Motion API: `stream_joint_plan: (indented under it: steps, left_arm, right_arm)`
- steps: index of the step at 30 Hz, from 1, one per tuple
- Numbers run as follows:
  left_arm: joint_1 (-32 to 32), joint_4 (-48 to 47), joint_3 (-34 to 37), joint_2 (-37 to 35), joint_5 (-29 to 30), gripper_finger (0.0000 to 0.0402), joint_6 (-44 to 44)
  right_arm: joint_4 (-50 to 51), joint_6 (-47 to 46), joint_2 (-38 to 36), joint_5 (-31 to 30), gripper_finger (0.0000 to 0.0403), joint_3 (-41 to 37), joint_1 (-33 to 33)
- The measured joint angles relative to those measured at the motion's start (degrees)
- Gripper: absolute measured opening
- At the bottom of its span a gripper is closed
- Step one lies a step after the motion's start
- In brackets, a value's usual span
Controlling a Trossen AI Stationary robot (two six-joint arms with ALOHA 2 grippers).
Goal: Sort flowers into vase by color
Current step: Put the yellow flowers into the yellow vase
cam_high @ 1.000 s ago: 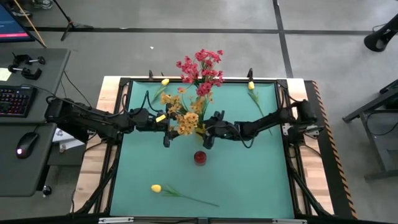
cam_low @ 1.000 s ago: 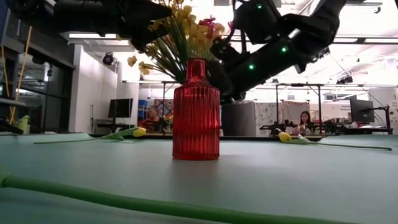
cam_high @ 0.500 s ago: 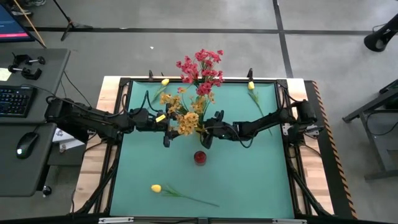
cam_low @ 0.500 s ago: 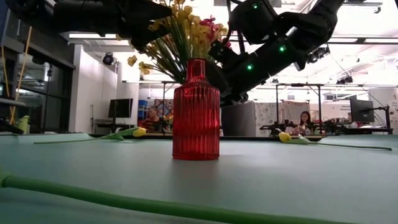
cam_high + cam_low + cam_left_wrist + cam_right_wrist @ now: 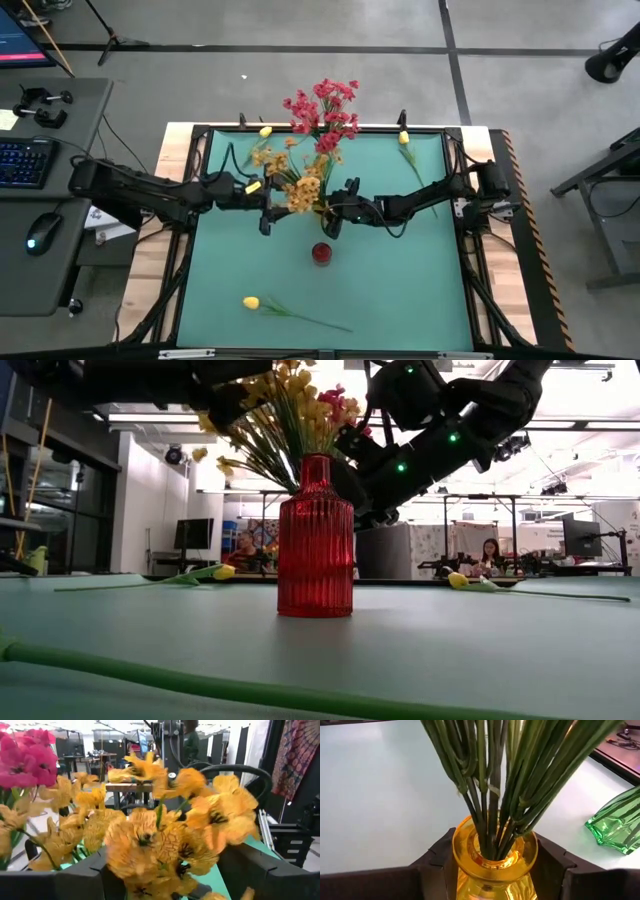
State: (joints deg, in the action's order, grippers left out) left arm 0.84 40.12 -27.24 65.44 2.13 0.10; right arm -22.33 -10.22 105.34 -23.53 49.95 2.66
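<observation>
Orange-yellow blossoms are sharing one yellow vase (image 5: pixel 495 856) near the middle of the table (image 5: pixel 410 290), their green stems (image 5: pixel 490 795) all crowding into its neck; pink-red blossoms are standing behind it in a green vase. I am reading this as the separating step. The right gripper (image 5: pixel 333 218) is sitting astride the vase's neck, I judge to steady it, though I cannot tell whether it is clamping. The left gripper (image 5: pixel 266 208) is reaching in among the orange heads with its jaws standing wide, probably to single them out. The red vase (image 5: pixel 321 253) is waiting just beside, the green vase (image 5: pixel 615 825) standing farther off, and three yellow tulips (image 5: pixel 250 302) (image 5: pixel 265 131) (image 5: pixel 404 137) are lying well apart on the table.
</observation>
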Motion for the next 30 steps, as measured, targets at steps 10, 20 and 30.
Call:
stream_joint_plan:
  steps: [10,20,30]
  left_arm:
    - [0.00,-15.49,0.00,-11.61,1.40,0.0251,1.03]
    - [0.00,-12.01,0.00,-10.02,-0.12,0.0251,-2.39]
    - [0.02,-9.08,0.02,-6.80,-0.20,0.0251,-2.38]
  right_arm:
    - [0.09,0.13,0.04,-0.02,0.0159,-0.04,-0.02]
    - [0.02,0.18,0.07,-0.04,0.0159,-0.09,-0.04]
    - [-0.04,0.77,0.11,0.00,0.0159,-0.11,-0.04]
